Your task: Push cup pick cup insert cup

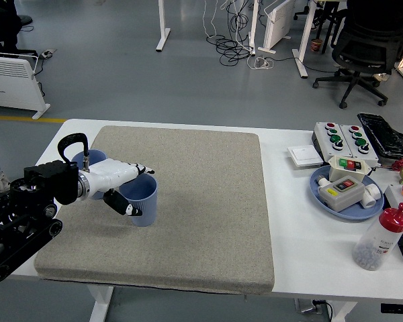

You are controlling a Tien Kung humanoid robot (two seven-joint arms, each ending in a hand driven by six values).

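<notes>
Two blue cups stand upright on the grey mat (201,201). The nearer cup (143,201) is left of the mat's middle. The second cup (88,159) stands behind my left arm, mostly hidden, only its rim showing. My left hand (131,190) has its white fingers across the nearer cup's rim and its thumb down the cup's front left side, closing around it. The cup rests on the mat. My right hand is out of view.
On the white table at the right: a blue plate (342,194) with white plastic bottles, button boxes (342,137), a white wall switch (304,155), a clear bottle with a red cap (381,238). Office chair and desks stand beyond the table.
</notes>
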